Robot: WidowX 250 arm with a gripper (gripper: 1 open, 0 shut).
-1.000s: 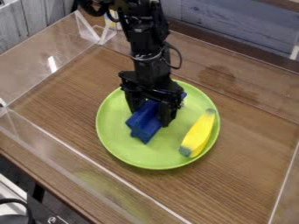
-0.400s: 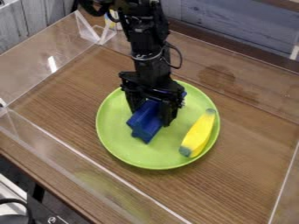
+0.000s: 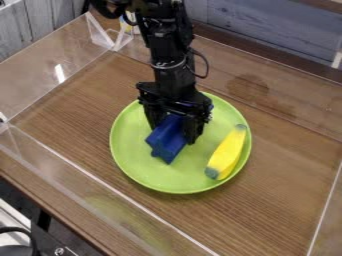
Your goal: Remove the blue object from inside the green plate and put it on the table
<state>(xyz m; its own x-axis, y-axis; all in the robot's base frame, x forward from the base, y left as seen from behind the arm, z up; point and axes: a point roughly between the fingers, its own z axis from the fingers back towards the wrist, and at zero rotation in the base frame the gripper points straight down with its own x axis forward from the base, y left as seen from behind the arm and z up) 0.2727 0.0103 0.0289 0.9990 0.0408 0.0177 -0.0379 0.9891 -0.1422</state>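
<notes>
The dark-blue block [image 3: 166, 141] lies tilted inside the lime-green plate [image 3: 131, 152] at the middle of the wooden table [image 3: 267, 95]. My black gripper [image 3: 174, 117] comes down from above onto the block's upper end, its fingers [image 3: 150, 110] on either side of it. The fingers look closed on the block, and the block's lower end rests on the plate. A yellow banana-like piece [image 3: 227, 152] lies on the plate's right side.
Clear acrylic walls [image 3: 54, 70] edge the table on all sides. Bare wood shows to the right of the plate and behind it. The arm [image 3: 158, 30] rises from the plate toward the back left.
</notes>
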